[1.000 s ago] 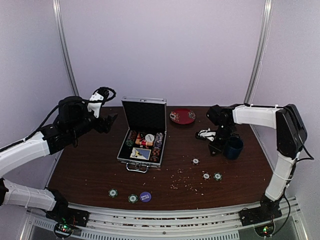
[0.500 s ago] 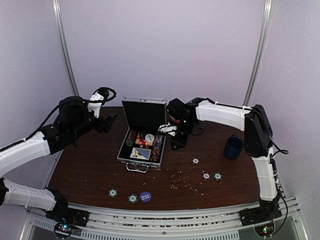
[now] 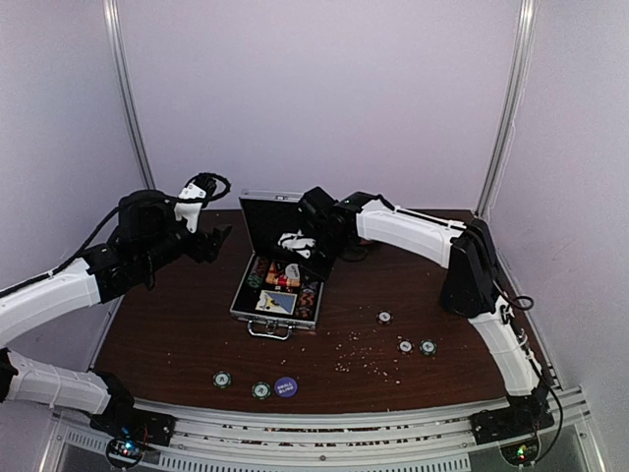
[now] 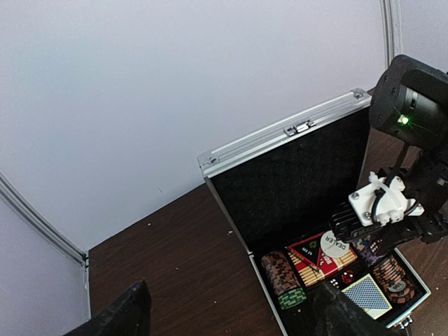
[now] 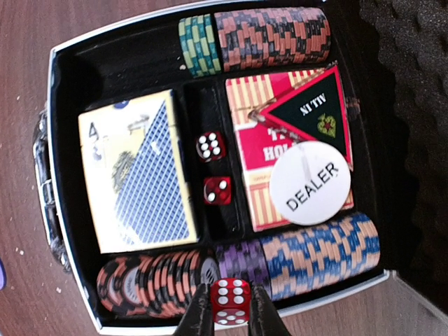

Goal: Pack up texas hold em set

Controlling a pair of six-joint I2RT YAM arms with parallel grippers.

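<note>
Change: the right arm has swung from the right part of the table over to the open case; the left arm has kept its place.
Right gripper [image 5: 229, 313]: jaws clenched on a small red die [image 5: 230, 297], which hangs above a row of orange, purple and blue chips [image 5: 308, 255] inside the case.
Left gripper [image 3: 209, 242]: jaws released and wide apart, holding nothing, in the air to the left of the case.
Aluminium case [image 3: 257, 308]: open on the brown table [image 3: 167, 334], lid upright, black foam lining.
Inside the case: blue-backed card deck [image 5: 143, 178], red card deck [image 5: 255, 168] with a white DEALER button [image 5: 309, 183] on it, two red dice [image 5: 210, 146] in the middle slot between the decks, and a second chip row [image 5: 255, 38].
Loose chips [image 3: 405, 346]: six lie on the table, three near its front edge and three further back on the right, well apart from the case.
</note>
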